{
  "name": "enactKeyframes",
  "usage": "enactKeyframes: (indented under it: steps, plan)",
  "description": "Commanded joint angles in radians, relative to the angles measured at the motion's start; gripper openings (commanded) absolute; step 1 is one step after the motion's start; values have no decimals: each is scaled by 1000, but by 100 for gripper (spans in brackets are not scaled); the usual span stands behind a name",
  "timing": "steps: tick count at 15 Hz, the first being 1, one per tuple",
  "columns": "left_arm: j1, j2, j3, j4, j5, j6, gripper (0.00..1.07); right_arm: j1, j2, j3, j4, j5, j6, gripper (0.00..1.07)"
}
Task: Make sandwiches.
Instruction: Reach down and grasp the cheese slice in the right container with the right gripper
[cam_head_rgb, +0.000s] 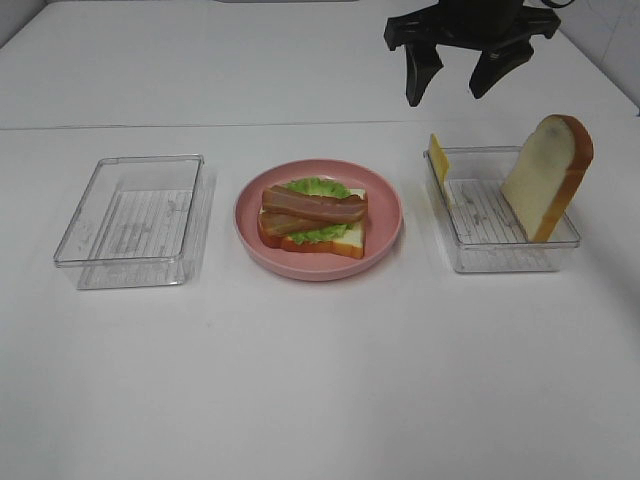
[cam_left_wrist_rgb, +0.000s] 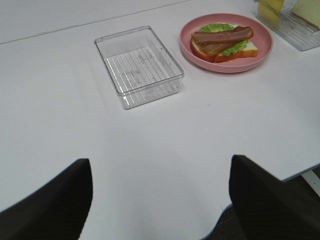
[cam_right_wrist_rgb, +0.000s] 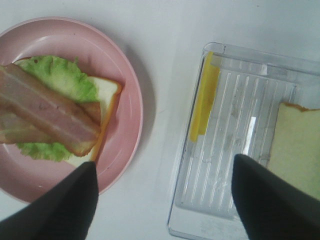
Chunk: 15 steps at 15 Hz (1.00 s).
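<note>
On the pink plate (cam_head_rgb: 385, 235) lies an open stack: a bread slice (cam_head_rgb: 345, 243), a green lettuce leaf (cam_head_rgb: 318, 187) and two bacon strips (cam_head_rgb: 312, 205). The stack also shows in the left wrist view (cam_left_wrist_rgb: 223, 41) and the right wrist view (cam_right_wrist_rgb: 52, 107). A second bread slice (cam_head_rgb: 548, 175) leans upright in the right clear tray (cam_head_rgb: 505, 262). A yellow cheese slice (cam_head_rgb: 438, 158) stands against that tray's left wall (cam_right_wrist_rgb: 203, 102). My right gripper (cam_head_rgb: 458, 82) hangs open and empty above the table between the plate and the right tray. My left gripper (cam_left_wrist_rgb: 160, 200) is open and empty, far from the plate.
An empty clear plastic tray (cam_head_rgb: 135, 215) sits left of the plate, also in the left wrist view (cam_left_wrist_rgb: 139, 65). The white table's near edge (cam_left_wrist_rgb: 300, 172) shows in the left wrist view.
</note>
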<state>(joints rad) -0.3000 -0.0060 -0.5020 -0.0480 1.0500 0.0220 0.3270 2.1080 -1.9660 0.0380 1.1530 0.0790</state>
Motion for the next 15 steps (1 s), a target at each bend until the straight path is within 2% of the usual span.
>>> enactKeyframes:
  steps: [1,4,8,12,15]
  plan:
    - [-2,-20,2,-6,-10,3,73,-3,74,-61,-67,8,8,69]
    - [-2,-20,2,-6,-10,3,73,-3,148,-70,-136,-31,8,69]
    - [-2,-20,2,-6,-10,3,73,-3,205,-70,-140,-88,8,69]
    - [-2,-20,2,-6,-10,3,73,-5,251,-70,-166,-104,8,63]
    - [-2,-20,2,-6,-10,3,73,-5,260,-70,-167,-104,8,50]
